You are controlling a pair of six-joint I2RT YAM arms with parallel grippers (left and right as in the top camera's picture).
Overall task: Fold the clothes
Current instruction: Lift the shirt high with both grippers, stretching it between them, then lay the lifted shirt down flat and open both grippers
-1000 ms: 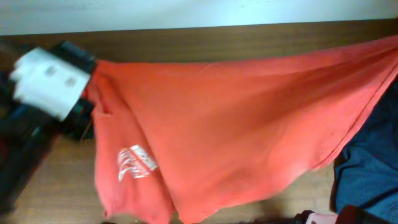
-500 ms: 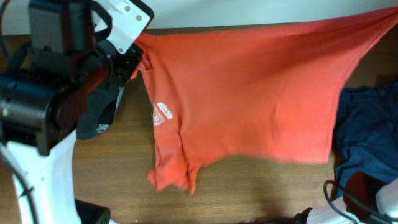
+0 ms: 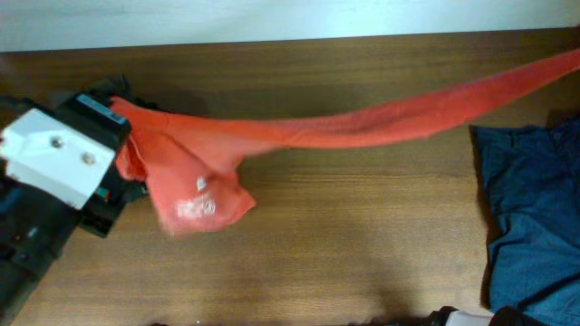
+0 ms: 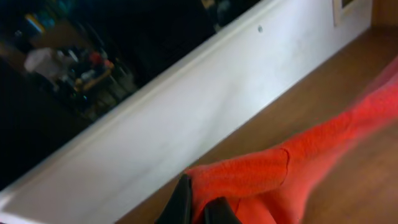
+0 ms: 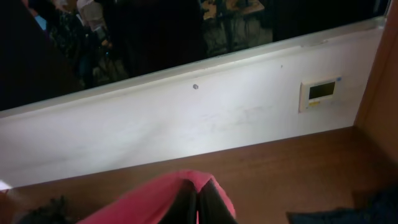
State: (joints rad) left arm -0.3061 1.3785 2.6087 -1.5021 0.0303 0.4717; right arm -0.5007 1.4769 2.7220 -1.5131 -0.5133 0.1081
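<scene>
The orange-red T-shirt (image 3: 362, 127) is stretched into a narrow band across the table, from far left to the top right edge. A bunch of it with white lettering (image 3: 195, 195) hangs above the wood near the left end. My left gripper (image 4: 200, 210) is shut on the shirt's left end (image 4: 261, 171). My right gripper (image 5: 199, 205) is shut on the other end (image 5: 149, 199); it lies outside the overhead view. A navy blue garment (image 3: 535, 217) lies crumpled at the right.
My left arm's white housing (image 3: 50, 158) fills the left edge of the table. A white wall (image 5: 186, 130) runs behind the table's far edge. Bare wood (image 3: 362, 244) shows between the sagging bunch and the navy garment.
The shirt hung broad and spread between the grippers; now it is drawn into a thin band with a small bunch sagging at the left. The left arm has swung down and left.
</scene>
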